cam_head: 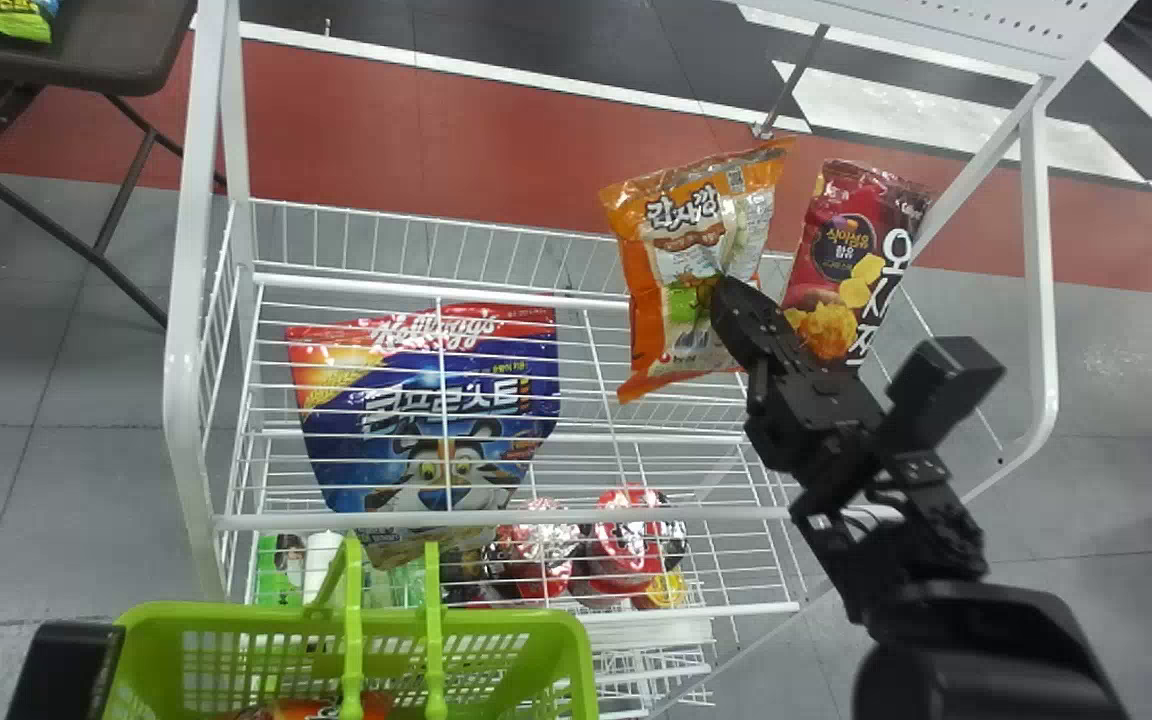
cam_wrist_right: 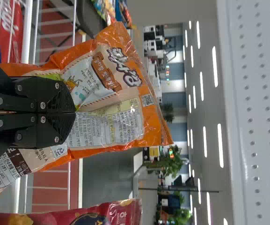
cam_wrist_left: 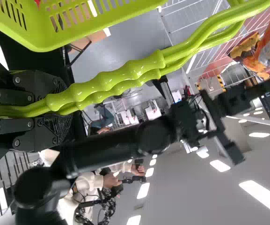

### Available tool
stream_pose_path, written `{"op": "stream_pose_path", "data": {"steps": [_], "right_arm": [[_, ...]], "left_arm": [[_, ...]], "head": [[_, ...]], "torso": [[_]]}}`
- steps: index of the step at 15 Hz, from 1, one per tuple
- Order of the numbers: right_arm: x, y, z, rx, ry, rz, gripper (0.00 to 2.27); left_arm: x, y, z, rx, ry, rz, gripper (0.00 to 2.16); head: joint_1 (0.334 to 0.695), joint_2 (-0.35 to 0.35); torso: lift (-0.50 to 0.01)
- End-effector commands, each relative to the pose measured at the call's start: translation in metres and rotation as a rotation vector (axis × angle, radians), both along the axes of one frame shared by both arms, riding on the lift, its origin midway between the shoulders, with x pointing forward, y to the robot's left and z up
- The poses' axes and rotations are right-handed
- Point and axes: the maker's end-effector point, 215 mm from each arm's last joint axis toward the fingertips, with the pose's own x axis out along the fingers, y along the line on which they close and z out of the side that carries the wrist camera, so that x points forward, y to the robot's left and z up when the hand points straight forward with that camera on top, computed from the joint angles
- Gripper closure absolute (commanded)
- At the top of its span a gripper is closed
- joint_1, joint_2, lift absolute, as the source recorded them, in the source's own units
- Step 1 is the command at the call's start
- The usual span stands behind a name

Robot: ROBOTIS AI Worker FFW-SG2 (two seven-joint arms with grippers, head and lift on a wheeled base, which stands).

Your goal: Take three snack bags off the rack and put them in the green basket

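Green basket closest, an orange packet inside, its handles clasped by the left hand. Beyond, a blue bag shows through the wires of the rack. There the right hand pinches an orange snack bag, near a red snack bag. Farther off, a green packet lies on a tabletop.

Orange snack bag: in the right gripper; large Korean name "감자깡", plus blocks of small print too fine to read. Red snack bag: to the right of the gripper, near; "식이섬유 함유" in small lettering, "오사쯔" in large white characters. Blue cereal bag: to the left of the gripper and lower, behind wires of the rack; white "Kellogg's" across the top, "콘푸로스트" beneath, both crossed by wire.
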Motion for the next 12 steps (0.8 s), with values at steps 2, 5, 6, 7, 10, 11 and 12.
{"op": "stream_pose_path", "data": {"steps": [2, 5, 6, 7, 10, 11, 12], "right_arm": [[-0.053, 0.037, 0.000, 0.047, 0.159, 0.120, 2.24], [-0.100, 0.072, -0.036, 0.137, 0.430, 0.219, 2.24], [-0.124, 0.079, -0.051, 0.178, 0.541, 0.238, 2.24], [-0.149, 0.089, -0.063, 0.221, 0.649, 0.269, 2.24], [-0.211, 0.109, -0.071, 0.331, 0.864, 0.336, 2.24], [-0.211, 0.112, -0.061, 0.343, 0.843, 0.363, 2.24], [-0.209, 0.120, -0.048, 0.344, 0.816, 0.400, 2.24]], "left_arm": [[-0.002, -0.001, 0.001, 0.000, 0.001, -0.002, 1.75], [-0.006, -0.001, -0.001, -0.005, 0.001, 0.009, 1.75], [-0.005, -0.002, 0.000, -0.006, 0.000, 0.011, 1.75], [-0.005, -0.002, 0.001, -0.009, -0.002, 0.009, 1.75], [-0.004, -0.003, 0.002, -0.008, -0.009, 0.011, 1.75], [-0.004, -0.004, 0.002, -0.008, -0.009, 0.010, 1.75], [-0.005, -0.004, 0.002, -0.007, -0.005, 0.008, 1.75]], "head": [[0.695, -0.350], [0.695, -0.350], [0.695, -0.350], [0.695, -0.350], [0.695, -0.350], [0.695, -0.350], [0.695, -0.350]], "torso": [[-0.023], [-0.023], [-0.023], [-0.023], [-0.023], [-0.023], [-0.023]]}}
